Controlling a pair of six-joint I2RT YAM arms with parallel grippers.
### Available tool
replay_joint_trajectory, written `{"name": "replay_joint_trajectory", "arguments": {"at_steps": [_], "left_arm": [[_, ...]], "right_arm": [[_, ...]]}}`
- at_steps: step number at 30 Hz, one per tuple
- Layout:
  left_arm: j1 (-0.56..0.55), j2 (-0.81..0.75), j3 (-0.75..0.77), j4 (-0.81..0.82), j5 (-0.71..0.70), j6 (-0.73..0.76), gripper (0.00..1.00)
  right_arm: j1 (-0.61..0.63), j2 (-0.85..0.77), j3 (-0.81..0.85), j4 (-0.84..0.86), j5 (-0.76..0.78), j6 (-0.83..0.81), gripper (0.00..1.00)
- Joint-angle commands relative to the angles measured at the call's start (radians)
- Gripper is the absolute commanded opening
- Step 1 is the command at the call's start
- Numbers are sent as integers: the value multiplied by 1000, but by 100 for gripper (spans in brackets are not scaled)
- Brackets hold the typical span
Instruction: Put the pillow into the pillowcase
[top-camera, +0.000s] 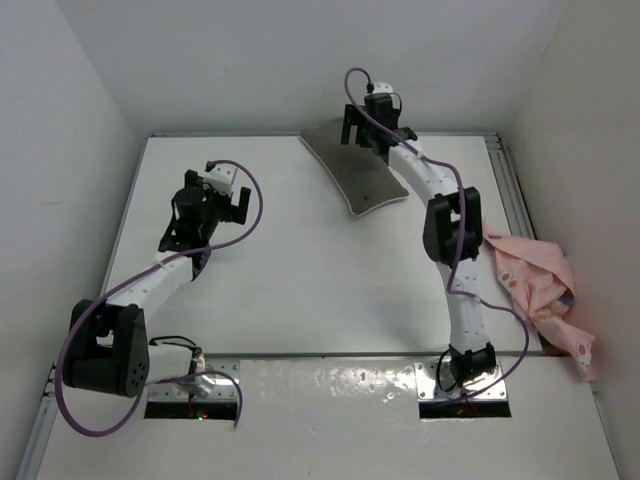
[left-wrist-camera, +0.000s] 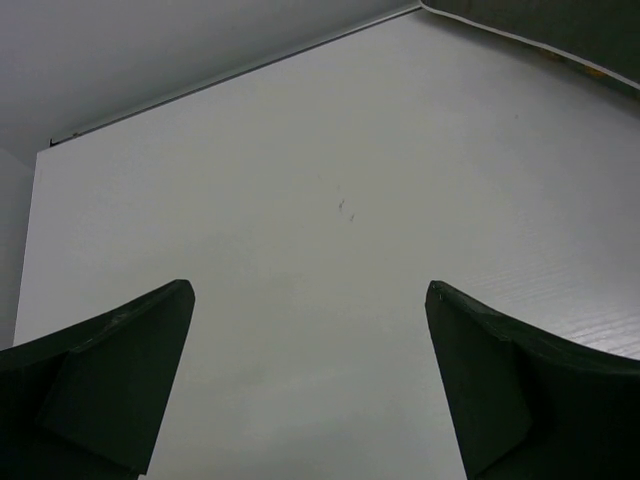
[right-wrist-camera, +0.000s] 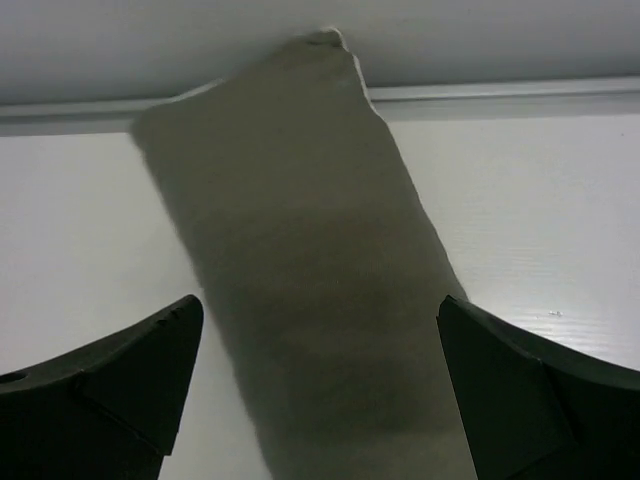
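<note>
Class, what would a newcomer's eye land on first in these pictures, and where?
A flat grey-olive rectangular pad lies at the table's far edge, with the right arm's jaws standing open over it. A crumpled light-pink printed fabric pillowcase sits at the table's right edge, apart from the pad.

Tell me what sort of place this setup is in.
Most likely a robotics lab test cell, not a home: a white table boxed in by plain white walls, a left arm and right arm bolted at its near edge, with a grey pillow and pink pillowcase as props.
</note>
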Motion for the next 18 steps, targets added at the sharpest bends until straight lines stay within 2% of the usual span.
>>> {"name": "replay_joint_trajectory", "arguments": {"at_steps": [1,3,4,5,7,8,9,10,13,15,18], "left_arm": [[7,-52,-7,52,-7,7,100],[9,-54,-9,55,-34,7,100],[7,-54,-11,61,-35,7,100],[7,-52,-12,64,-38,8,100],[7,-51,-14,81,-39,11,100],[7,-51,-14,90,-41,11,100],[9,-48,-15,109,-45,11,100],[9,-46,-15,116,-50,7,100],[9,-51,-18,141,-53,1,100],[10,-60,-29,156,-52,-2,100],[10,-80,-52,172,-50,4,100]], "right_arm": [[-10,162,104,-99,125,21,99],[3,180,93,-98,104,4,92],[13,185,81,-102,72,-23,84],[24,182,78,-123,41,-45,60],[76,162,40,-134,-2,-144,33],[99,123,14,-122,-13,-201,9],[125,93,-58,-114,-26,-267,0],[185,57,-101,-101,-43,-433,0],[283,-132,-346,-21,-135,-651,0],[309,-277,-530,39,-319,-713,0],[332,-390,-666,91,-418,-735,0]]}}
